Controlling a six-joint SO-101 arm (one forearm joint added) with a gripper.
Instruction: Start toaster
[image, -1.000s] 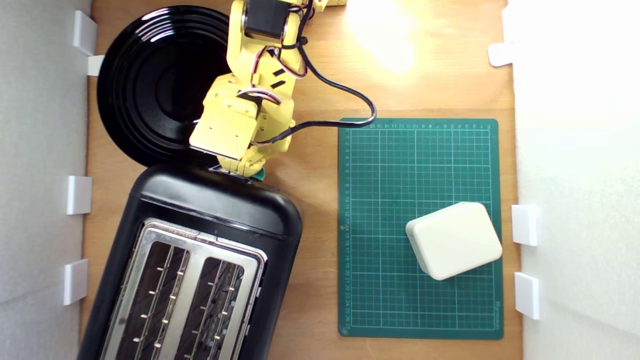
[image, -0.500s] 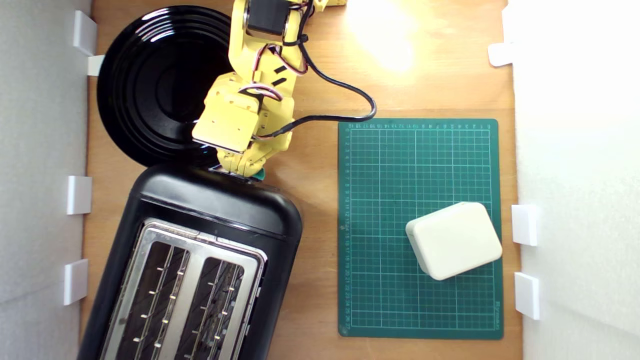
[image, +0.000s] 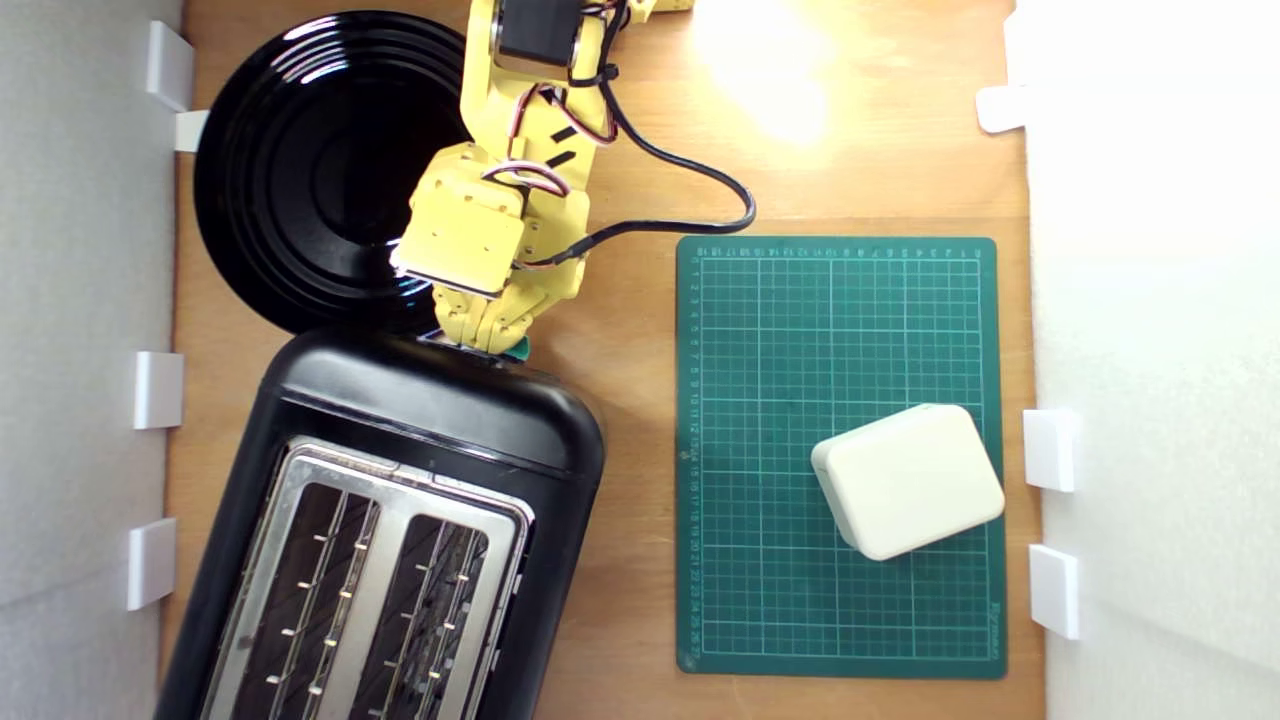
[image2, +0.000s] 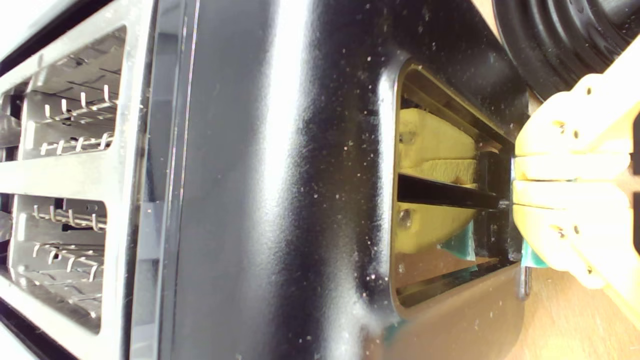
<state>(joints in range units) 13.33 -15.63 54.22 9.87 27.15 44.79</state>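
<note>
- Looking at the exterior view, you have the gripper (image: 487, 342) right at the end of the black toaster (image: 400, 520), which fills the lower part of the exterior view's left. A bit of the teal lever knob (image: 519, 350) peeks out beside the yellow tips. Push straight down along the slot, slow and steady, until it clicks. I think a slanted push could slip off.
- Looking at the wrist view, your gripper (image2: 520, 187) has its two yellow fingers (image2: 570, 150) pressed together, touching the black end wall by the lever slot (image2: 440, 195). The knob (image2: 531, 257) sits just beside the fingers.
</note>
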